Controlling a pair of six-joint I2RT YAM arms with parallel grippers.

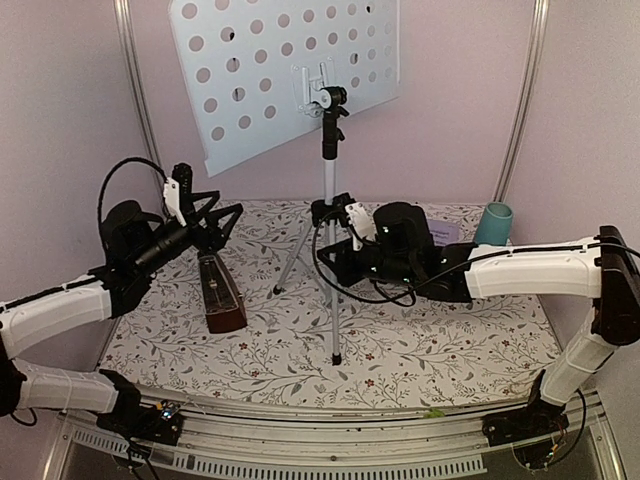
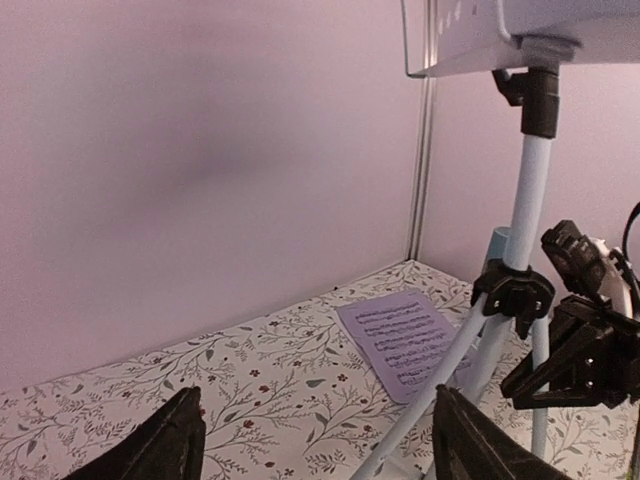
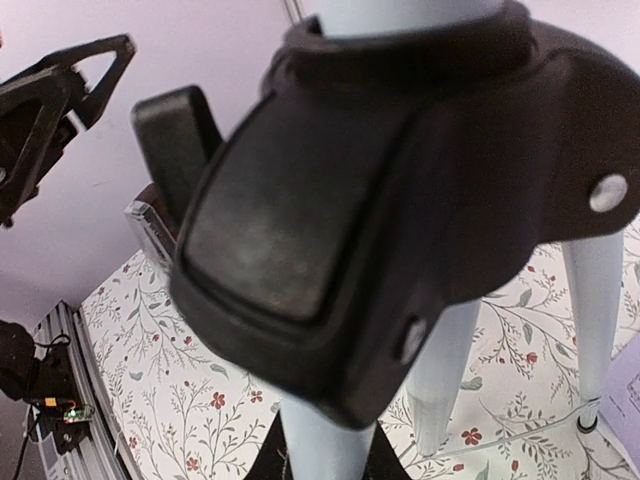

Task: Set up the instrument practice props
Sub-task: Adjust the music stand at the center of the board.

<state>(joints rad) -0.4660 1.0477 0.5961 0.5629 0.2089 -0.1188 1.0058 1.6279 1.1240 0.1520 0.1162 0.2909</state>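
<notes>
The pale-blue perforated music stand (image 1: 280, 75) stands upright mid-table on silver tripod legs (image 1: 335, 320). My right gripper (image 1: 333, 252) is shut around the front leg just below the black hub; in the right wrist view (image 3: 320, 450) the pale tube sits between dark fingers under the hub (image 3: 380, 200). My left gripper (image 1: 215, 225) is open and empty, raised above the dark-red-brown metronome (image 1: 222, 295); its fingers (image 2: 170, 445) frame the bottom of the left wrist view. The lilac sheet-music page (image 2: 405, 340) lies flat at the back right, mostly hidden behind my right arm in the top view (image 1: 443, 232).
A teal cup (image 1: 493, 223) stands at the back right corner. Pink walls close the table on three sides. The floral cloth (image 1: 420, 350) covers the table.
</notes>
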